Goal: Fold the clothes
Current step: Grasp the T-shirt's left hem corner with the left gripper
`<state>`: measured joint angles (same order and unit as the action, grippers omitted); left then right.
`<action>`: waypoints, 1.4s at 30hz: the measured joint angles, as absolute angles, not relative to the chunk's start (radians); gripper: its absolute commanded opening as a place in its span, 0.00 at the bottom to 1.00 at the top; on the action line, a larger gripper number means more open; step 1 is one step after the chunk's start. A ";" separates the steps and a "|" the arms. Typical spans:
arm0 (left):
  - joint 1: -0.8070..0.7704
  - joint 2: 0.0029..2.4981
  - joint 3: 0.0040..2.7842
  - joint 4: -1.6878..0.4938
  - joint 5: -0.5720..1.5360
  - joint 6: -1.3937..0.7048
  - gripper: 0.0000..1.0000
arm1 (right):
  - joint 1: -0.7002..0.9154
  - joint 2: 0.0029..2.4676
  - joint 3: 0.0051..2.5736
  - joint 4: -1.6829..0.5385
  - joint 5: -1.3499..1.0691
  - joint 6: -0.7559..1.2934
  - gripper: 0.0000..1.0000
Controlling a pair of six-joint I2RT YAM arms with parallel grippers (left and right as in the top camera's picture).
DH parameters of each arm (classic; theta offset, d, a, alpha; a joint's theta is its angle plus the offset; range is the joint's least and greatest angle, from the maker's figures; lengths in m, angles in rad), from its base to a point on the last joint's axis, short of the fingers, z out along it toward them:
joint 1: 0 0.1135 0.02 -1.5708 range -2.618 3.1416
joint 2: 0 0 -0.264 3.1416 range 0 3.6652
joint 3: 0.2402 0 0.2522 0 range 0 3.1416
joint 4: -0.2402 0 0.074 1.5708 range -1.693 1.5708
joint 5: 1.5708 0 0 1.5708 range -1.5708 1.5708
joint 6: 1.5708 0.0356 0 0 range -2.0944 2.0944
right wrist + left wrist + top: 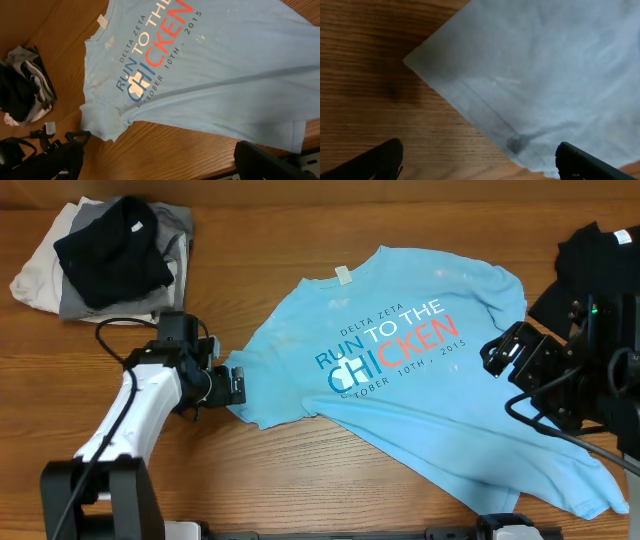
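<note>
The clothes in play are a light blue T-shirt (400,370) with "RUN TO THE CHICKEN" print, spread face up across the middle of the table, partly rumpled. My left gripper (236,385) is open at the shirt's left sleeve edge. In the left wrist view the sleeve corner (530,75) lies ahead of the gripper (480,165), and the right finger (582,162) hangs over the hem. My right gripper (496,355) is open above the shirt's right side. In the right wrist view the gripper (165,160) is over bare wood, with the shirt (210,65) beyond it.
A pile of folded clothes (105,255), black on grey and white, sits at the back left and shows in the right wrist view too (22,90). A black garment (600,260) lies at the back right, behind the right arm. The wooden table (260,260) runs to the front edge.
</note>
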<state>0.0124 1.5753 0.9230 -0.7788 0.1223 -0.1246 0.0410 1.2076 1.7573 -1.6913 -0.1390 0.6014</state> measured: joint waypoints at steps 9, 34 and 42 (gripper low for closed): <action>-0.046 1.661 0.925 -0.735 0.034 -0.125 1.00 | 0.041 1.248 1.739 -1.694 -0.131 0.593 1.00; -0.064 1.751 0.960 -0.671 -0.015 -0.120 0.17 | 0.041 1.250 1.647 -1.657 -0.130 0.582 1.00; -0.049 1.753 0.963 -0.655 -0.013 -0.201 0.04 | 0.041 1.250 1.647 -1.651 -0.130 0.582 1.00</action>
<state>-0.0494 1.7527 0.9630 -0.6548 -0.0132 -0.2012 0.0410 1.2503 1.6466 -1.6508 -0.1299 0.5819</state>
